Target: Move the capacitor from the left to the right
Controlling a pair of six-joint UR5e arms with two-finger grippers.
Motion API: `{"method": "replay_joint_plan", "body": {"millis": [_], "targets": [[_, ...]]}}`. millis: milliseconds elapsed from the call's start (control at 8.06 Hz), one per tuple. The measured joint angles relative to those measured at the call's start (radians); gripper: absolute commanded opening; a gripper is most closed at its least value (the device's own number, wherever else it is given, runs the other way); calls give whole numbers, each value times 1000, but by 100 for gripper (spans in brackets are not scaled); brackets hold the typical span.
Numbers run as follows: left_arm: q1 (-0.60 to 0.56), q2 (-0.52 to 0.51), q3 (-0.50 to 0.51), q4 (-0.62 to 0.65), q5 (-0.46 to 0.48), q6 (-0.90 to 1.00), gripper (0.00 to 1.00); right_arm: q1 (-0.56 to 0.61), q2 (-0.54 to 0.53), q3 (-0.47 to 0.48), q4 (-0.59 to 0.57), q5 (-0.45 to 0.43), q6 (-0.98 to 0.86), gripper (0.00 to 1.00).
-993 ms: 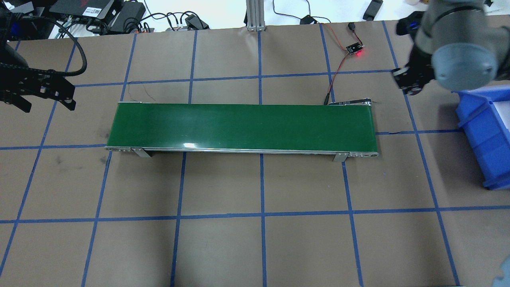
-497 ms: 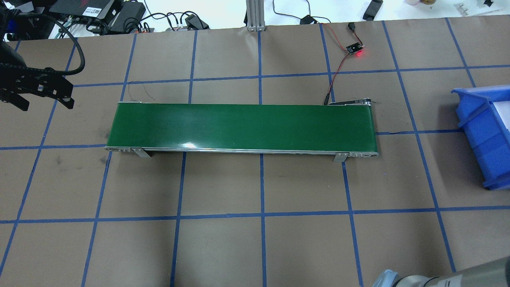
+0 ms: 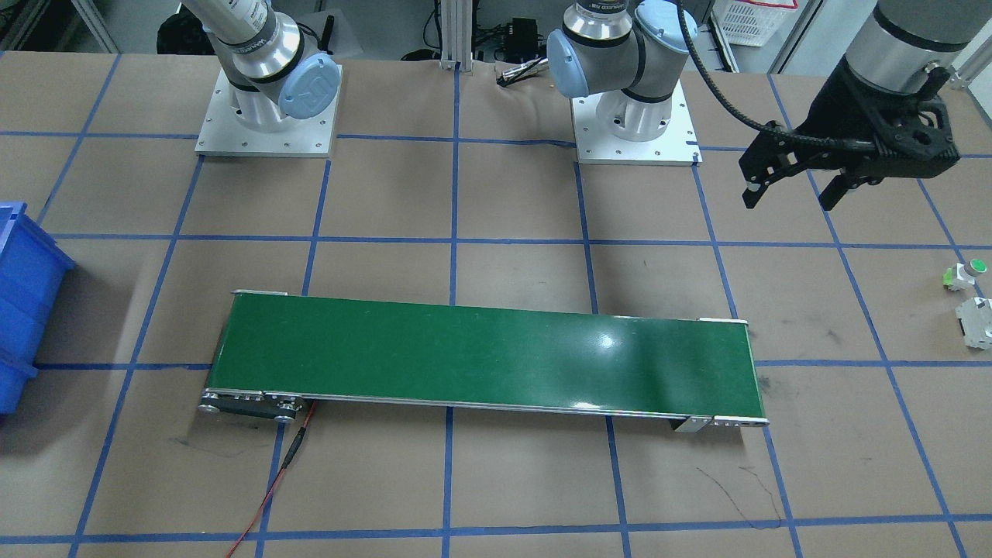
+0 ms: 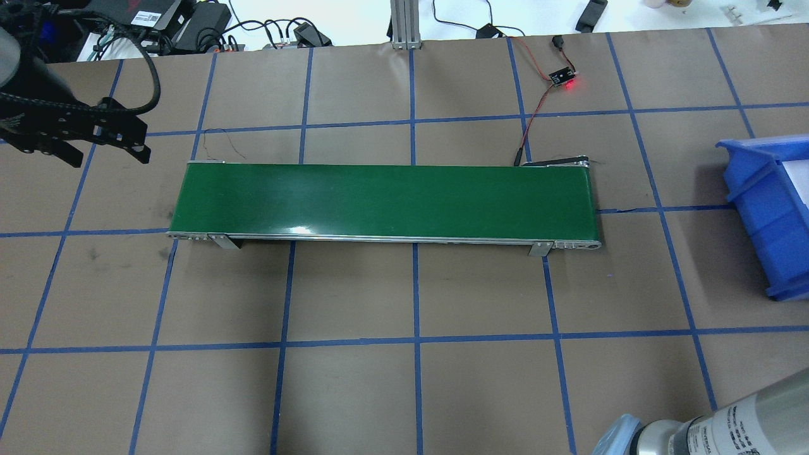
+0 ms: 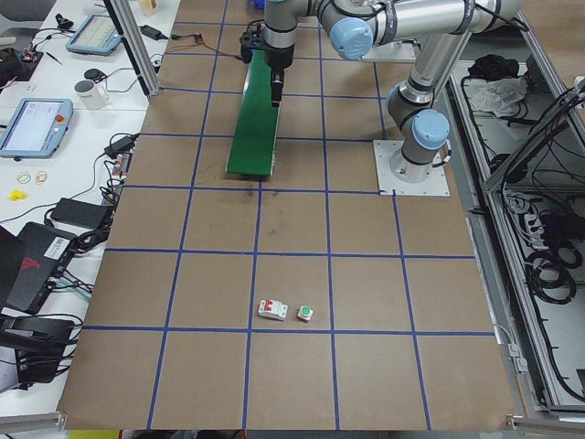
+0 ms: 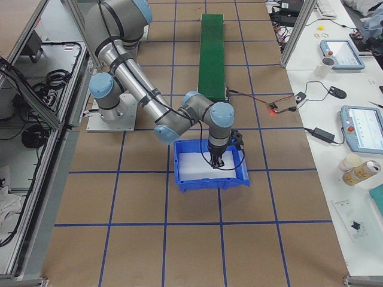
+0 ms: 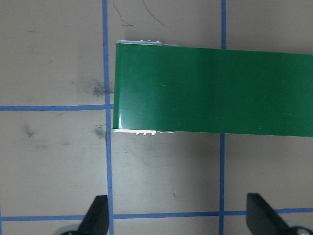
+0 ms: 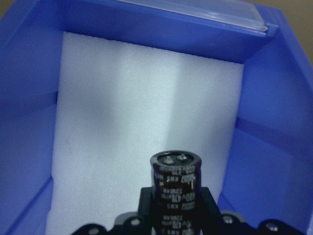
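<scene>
Going by the right wrist cam, the right gripper [image 8: 177, 208] is clamped tight on the capacitor [image 8: 176, 176]. It's a black can with pale lettering down the side and two little metal terminals on its top end, which points up at the camera. The black fingers [image 8: 146, 203] squeeze it from both sides, low on the body. It's hanging over the blue bin [image 8: 274, 142], above the white foam liner [image 8: 122, 122] on the bin floor. Can't tell if the bottom of it touches the foam. The exterior right view shows the same arm reaching down into that bin, which sits on the table [image 4: 404, 291] well past the end of the green conveyor belt [image 4: 385, 199].

The left gripper [image 3: 792, 194] is way over on the other side, claws spread wide, hovering above the brown paper just off the belt's left end. Its wrist cam looks straight down at that end of the belt, with both fingertips [image 7: 98, 215] poking in at the bottom of the shot, far apart.

Further out toward the robot's left end of the table there's a small white part with a green cap [image 3: 965, 275] just beside a white-grey blocky component [image 3: 976, 320], both lying on the paper. A little sensor board [image 4: 564, 79] with a red light on sits beyond the belt, with a wire running to the belt's right end.
</scene>
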Motion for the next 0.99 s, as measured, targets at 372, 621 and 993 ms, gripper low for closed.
{"method": "replay_joint_plan", "body": {"millis": [372, 621, 993], "targets": [[-119, -18, 5, 3, 37, -88, 100, 2, -65, -3, 13, 51, -1, 100], [-181, -44, 25, -15, 69, -102, 100, 61, -157, -9, 76, 65, 51, 100], [-233, -93, 89, -58, 74, -95, 100, 258, -278, -17, 237, 58, 330, 100]]}}
